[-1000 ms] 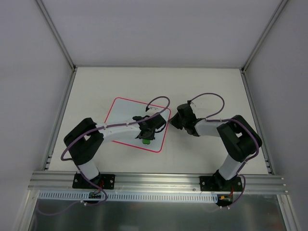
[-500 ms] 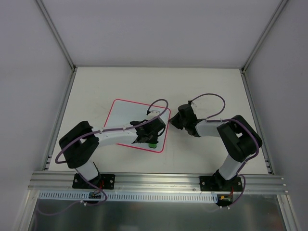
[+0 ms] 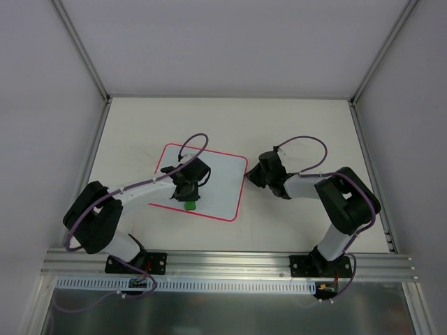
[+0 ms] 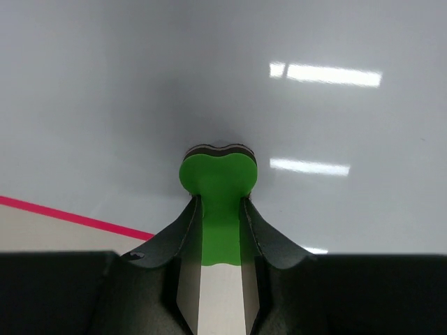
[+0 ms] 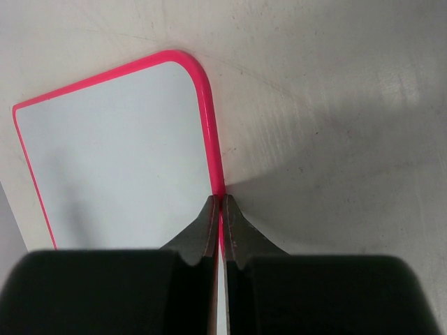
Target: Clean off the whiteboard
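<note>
**Eraser on the board, right arm at its edge**

The whiteboard (image 3: 220,181) lay flat on the table (image 3: 300,132), left of centre and turned slightly askew. Its visible white surface showed no marks. A green eraser (image 3: 189,205) rested on the board near its near edge, clenched between the jaws of the left gripper (image 3: 188,196). The right gripper (image 3: 250,178) sat low at the board's right edge. Its jaws were pressed together with nothing between them, and the tips met the pink border.
</note>
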Available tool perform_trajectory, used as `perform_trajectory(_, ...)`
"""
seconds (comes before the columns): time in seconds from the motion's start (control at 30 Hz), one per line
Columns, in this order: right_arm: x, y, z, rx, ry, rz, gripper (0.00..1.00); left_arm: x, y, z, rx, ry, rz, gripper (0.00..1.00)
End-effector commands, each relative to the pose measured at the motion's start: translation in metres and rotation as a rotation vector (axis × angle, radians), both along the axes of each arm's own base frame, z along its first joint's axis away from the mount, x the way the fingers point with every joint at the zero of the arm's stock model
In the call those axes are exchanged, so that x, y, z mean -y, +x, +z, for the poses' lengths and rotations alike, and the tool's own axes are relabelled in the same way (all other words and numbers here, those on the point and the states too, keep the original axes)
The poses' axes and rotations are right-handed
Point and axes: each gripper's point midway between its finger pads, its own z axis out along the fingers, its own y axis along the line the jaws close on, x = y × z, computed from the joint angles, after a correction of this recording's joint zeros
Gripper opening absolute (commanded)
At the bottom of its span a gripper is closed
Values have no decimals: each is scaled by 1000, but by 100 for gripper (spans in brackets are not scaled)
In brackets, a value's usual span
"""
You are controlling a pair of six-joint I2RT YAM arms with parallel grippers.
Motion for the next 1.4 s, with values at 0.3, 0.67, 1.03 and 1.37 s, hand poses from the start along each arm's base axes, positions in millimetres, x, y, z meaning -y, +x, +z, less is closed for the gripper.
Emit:
perform_trajectory(0.3,83,-94,-94,-369,-358,8,0,28,32,-27,-113,44,-90,0)
perform_trajectory(0.67,88,-93,-93,-366,-355,-7,0,145,0,-44,-183,-74,-311,0)
perform_trajectory(1.03,99,-97,-92,-368,-357,-29,0,86,2,-40,-185,4,-221,0)
perform_trajectory(1.37,107,-100,-93,-376,-363,-44,0,-38,84,25,-18,36,60,0)
